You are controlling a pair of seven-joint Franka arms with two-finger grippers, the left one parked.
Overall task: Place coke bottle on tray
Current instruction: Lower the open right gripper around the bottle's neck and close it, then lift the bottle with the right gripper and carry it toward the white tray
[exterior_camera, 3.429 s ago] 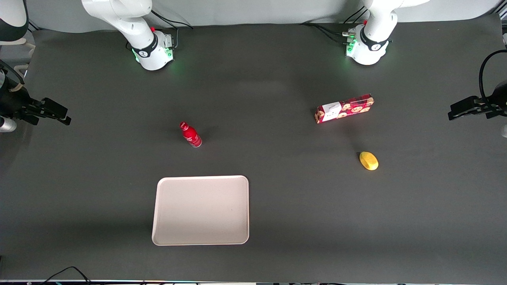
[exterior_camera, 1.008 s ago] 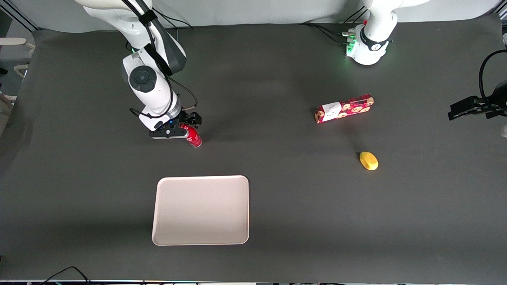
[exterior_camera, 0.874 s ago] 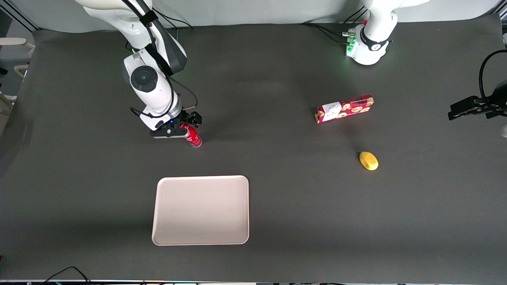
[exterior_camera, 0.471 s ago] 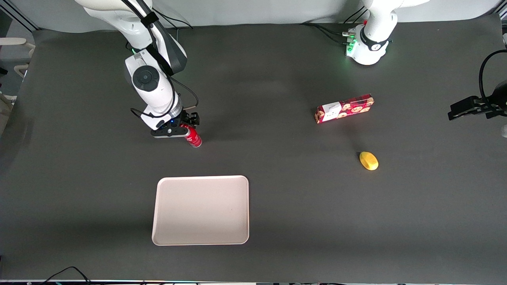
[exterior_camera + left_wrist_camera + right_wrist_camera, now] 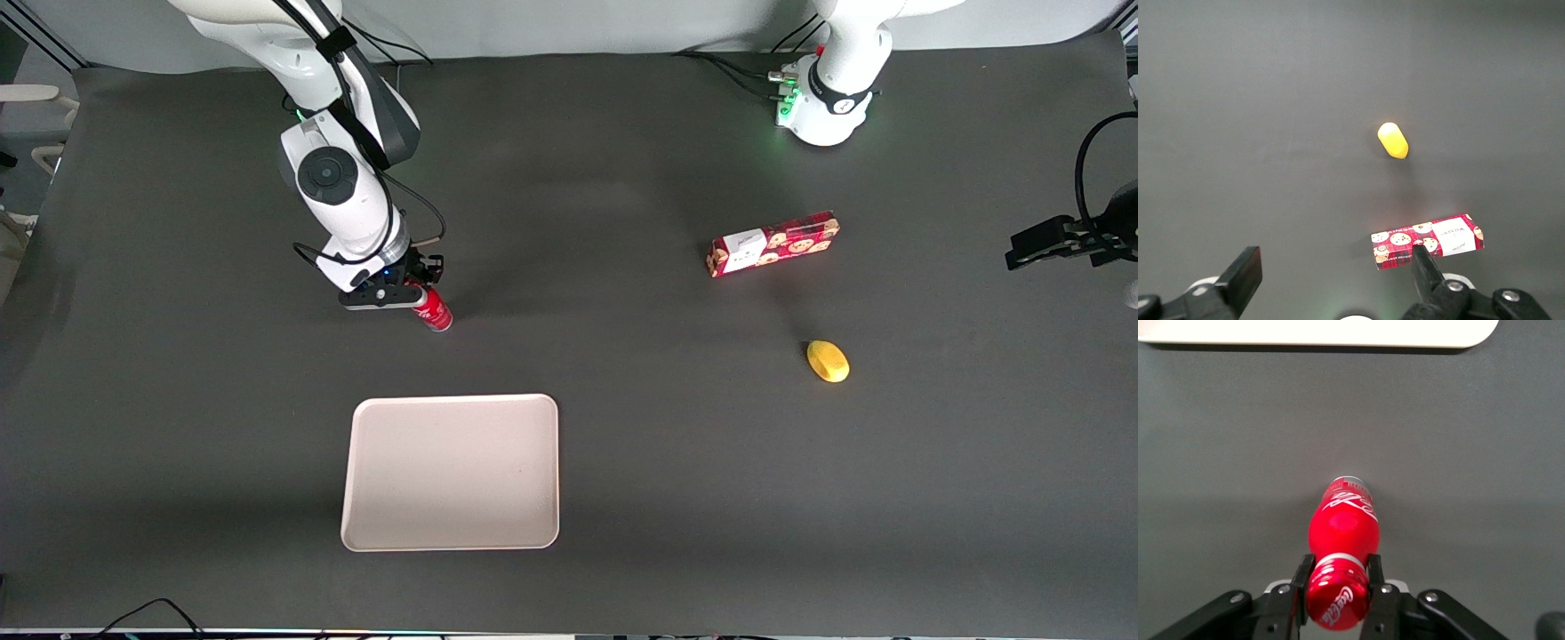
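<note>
Since a few seconds ago, the white right arm has swung in from the table's edge and come down over the bottle; within the last half second its fingers have drawn in against the bottle's neck. Nothing else has shifted. On the dark grey table [image 5: 622,462], the large flat cream tray with rounded corners [image 5: 451,472] lies nearest the front camera, with nothing on it. Toward the parked arm's end lie a long red cookie box [image 5: 773,244] and, nearer the camera, a small yellow lemon-shaped object [image 5: 828,361]. The small red coke bottle with a red cap and white lettering [image 5: 1341,547] stands upright on the table, farther from the camera than the tray. The black two-finger gripper [image 5: 1337,595] clamps narrowly on its neck, just under the cap.
</note>
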